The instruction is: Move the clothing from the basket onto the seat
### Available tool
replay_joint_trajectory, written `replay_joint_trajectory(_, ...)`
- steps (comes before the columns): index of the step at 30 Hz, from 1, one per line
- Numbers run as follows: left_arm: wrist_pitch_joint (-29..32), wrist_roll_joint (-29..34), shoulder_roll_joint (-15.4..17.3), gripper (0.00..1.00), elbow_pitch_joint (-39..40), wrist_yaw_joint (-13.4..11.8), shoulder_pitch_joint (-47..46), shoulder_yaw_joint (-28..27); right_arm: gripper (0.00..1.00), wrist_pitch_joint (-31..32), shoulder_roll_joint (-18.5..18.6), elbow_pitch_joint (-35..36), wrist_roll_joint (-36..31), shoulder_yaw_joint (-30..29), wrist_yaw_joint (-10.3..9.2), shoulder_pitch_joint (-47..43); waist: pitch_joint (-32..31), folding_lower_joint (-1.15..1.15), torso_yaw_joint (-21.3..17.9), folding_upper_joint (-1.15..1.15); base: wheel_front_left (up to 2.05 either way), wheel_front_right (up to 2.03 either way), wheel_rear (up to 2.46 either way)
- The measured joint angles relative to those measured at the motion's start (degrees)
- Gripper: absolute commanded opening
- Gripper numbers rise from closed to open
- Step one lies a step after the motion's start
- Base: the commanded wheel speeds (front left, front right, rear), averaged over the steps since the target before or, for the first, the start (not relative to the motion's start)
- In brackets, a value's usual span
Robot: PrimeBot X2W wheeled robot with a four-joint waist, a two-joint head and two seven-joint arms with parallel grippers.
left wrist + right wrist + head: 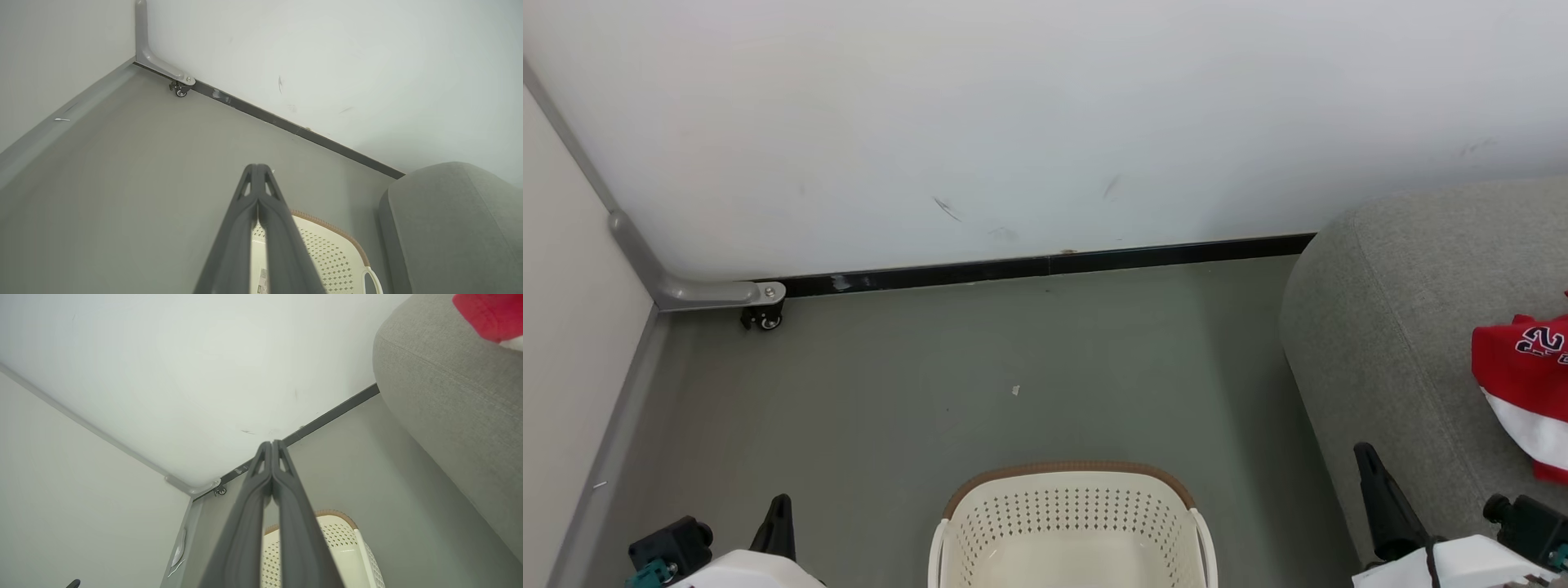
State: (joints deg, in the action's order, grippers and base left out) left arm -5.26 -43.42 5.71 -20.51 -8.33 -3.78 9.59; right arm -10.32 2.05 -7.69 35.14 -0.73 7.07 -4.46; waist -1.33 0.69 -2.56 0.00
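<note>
The cream basket (pixel 1072 506) with its brown rim stands on the floor at the bottom centre; the part of its inside in view holds no garment. A red and white garment (pixel 1525 392) with navy numbers lies on the grey seat (pixel 1388 343) at the right edge. My left gripper (pixel 780 510) sits at the lower left, shut, fingertips pressed together in the left wrist view (pixel 257 171) and nothing between them. My right gripper (pixel 1365 457) rises at the lower right beside the seat's front, also shut and holding nothing (pixel 272 446). The basket (pixel 327 245) and seat (pixel 457 212) show past the left fingers.
A white wall with a black skirting strip (pixel 1045 265) closes the back. A grey bracket with a small castor (pixel 764 314) sits in the left corner, where a beige partition (pixel 572 327) runs along the left. Open grey floor (pixel 980 384) lies between basket and wall.
</note>
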Motion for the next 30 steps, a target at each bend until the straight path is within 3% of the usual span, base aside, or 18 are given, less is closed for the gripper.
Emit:
replay_joint_trajectory(6,1.18,-4.25,-0.23,0.0,0.42,1.51,-0.01,-1.36,0.0,1.2,0.41,-0.35,5.63,-0.12,0.0,0.08,-0.22,0.24,0.25,0.0,0.0,0.0,0.0)
replay_joint_trajectory(14,2.76,-10.61,-0.67,0.0,1.09,3.41,0.0,-3.3,0.0,2.8,1.23,-1.25,13.86,-0.23,0.0,0.35,-0.34,0.29,0.61,0.0,0.0,0.0,0.0)
replay_joint_trajectory(30,5.57,-21.94,-1.75,0.0,1.81,6.97,0.0,-6.69,0.0,5.54,2.05,-3.36,28.42,-0.33,0.0,2.66,0.42,-0.45,1.21,0.0,0.0,0.0,0.0)
